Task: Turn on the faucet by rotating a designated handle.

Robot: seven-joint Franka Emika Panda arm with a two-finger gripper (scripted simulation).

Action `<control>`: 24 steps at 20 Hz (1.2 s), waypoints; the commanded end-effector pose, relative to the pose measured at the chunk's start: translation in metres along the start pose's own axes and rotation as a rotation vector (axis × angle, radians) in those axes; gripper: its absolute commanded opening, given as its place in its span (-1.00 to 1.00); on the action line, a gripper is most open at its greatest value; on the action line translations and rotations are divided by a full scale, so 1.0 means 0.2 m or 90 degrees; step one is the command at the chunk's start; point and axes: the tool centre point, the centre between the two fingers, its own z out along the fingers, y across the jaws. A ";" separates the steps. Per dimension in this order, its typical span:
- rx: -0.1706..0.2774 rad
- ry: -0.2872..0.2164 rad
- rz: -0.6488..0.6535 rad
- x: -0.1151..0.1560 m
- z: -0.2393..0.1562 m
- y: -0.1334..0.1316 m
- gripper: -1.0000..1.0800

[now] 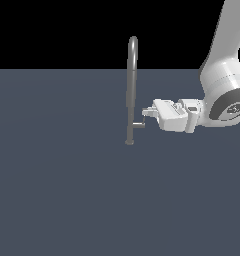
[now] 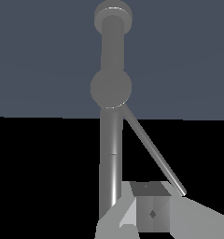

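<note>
The faucet (image 1: 132,90) is a tall slim grey pipe with a hooked top, standing on a small round base on the floor. The handle (image 1: 141,123) is a small L-shaped lever low on the pipe's exterior-view right side, with its thin blade pointing up. My gripper (image 1: 145,112) reaches in level from the exterior view's right, its fingertips right at the top of the blade. In the wrist view the pipe (image 2: 110,163) runs past the handle's round stub (image 2: 111,87). The thin blade (image 2: 153,151) slants toward my gripper (image 2: 151,210), ending just beside it. The fingers look shut together and hold nothing.
The flat dark grey-blue floor (image 1: 67,190) spreads all around the faucet. My white arm (image 1: 224,65) comes down from the upper part of the exterior view's right side. No other object shows.
</note>
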 end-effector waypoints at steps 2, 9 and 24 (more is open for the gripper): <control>-0.003 -0.003 0.009 0.06 0.00 0.08 -1.00; -0.003 -0.002 0.001 0.10 0.00 0.13 -1.00; -0.004 -0.004 0.010 0.40 0.00 0.21 -1.00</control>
